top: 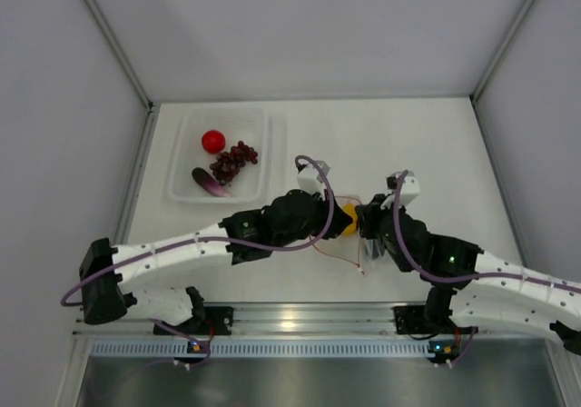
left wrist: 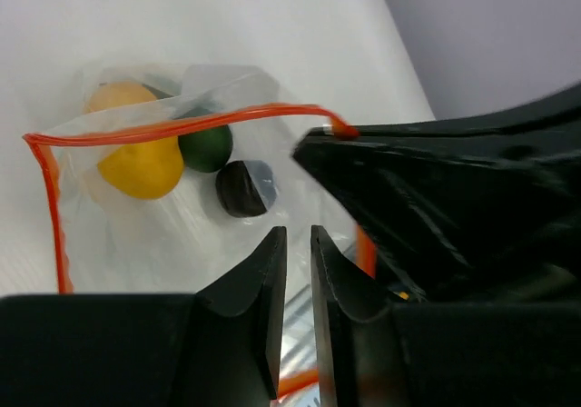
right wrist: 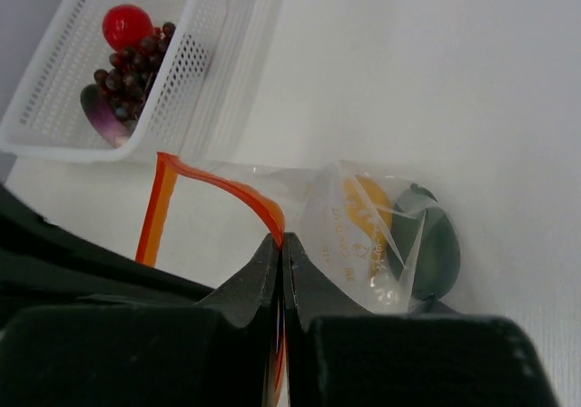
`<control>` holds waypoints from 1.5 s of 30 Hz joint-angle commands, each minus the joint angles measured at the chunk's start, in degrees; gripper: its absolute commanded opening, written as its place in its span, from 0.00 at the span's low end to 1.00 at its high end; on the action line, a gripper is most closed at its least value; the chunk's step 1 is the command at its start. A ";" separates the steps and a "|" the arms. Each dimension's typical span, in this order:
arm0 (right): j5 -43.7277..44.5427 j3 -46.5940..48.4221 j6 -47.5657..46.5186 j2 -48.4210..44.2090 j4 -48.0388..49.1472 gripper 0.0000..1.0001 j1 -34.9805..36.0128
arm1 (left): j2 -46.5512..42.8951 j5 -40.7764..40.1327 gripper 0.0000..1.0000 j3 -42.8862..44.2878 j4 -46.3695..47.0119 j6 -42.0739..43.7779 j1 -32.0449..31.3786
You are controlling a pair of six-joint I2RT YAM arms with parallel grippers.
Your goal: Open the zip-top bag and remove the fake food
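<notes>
Bag [right wrist: 354, 234] held open at its mouth.
Right gripper [right wrist: 281, 253] clamped on zipper [right wrist: 218, 184]; left gripper [left wrist: 295, 243] slightly open at the bag's mouth; beyond it, lemon [left wrist: 141, 166] and an unclear dark lump [left wrist: 241, 189].

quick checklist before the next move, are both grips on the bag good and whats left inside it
1. Right gripper pinching the zipper strip of the zip-top bag: ok.
2. Left gripper holding the near lip: cannot tell; its jaws stand slightly apart.
3. Bag mouth open: ok, the strip forms an open loop.
4. Bag emptied: not ok; the lemon, the green oval and a dark piece are inside.
5. Tray has room: ok; it holds only the tomato, grape bunch and eggplant.
</notes>
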 commanded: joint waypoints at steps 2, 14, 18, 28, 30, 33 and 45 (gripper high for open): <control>5.18 -1.52 4.49 -5.65 1.34 0.00 -0.95 | 8.91 -4.82 0.21 1.18 6.69 -2.76 -0.76; 8.35 -6.53 9.15 -16.64 -9.21 0.00 -1.75 | 31.68 -15.46 0.40 16.38 0.80 -0.56 -1.20; 8.70 -7.85 10.11 -18.41 -11.94 0.00 -2.27 | 35.74 -17.04 0.56 19.55 0.80 1.54 -1.29; 9.06 -10.31 11.43 -19.90 -13.79 0.00 -2.80 | 47.07 -21.61 0.69 29.30 -3.51 9.36 -1.20; 9.14 -10.58 11.52 -19.73 -13.87 0.00 -3.24 | 48.49 -21.53 0.71 32.03 -3.51 12.17 -1.20; 8.79 -10.76 11.17 -19.90 -14.57 0.00 -3.77 | 50.86 -21.35 0.80 34.05 -3.51 14.02 -1.20; 2.91 -8.56 5.55 -18.59 -8.62 0.00 -4.65 | 41.13 -25.64 0.81 20.45 -3.60 10.60 -0.50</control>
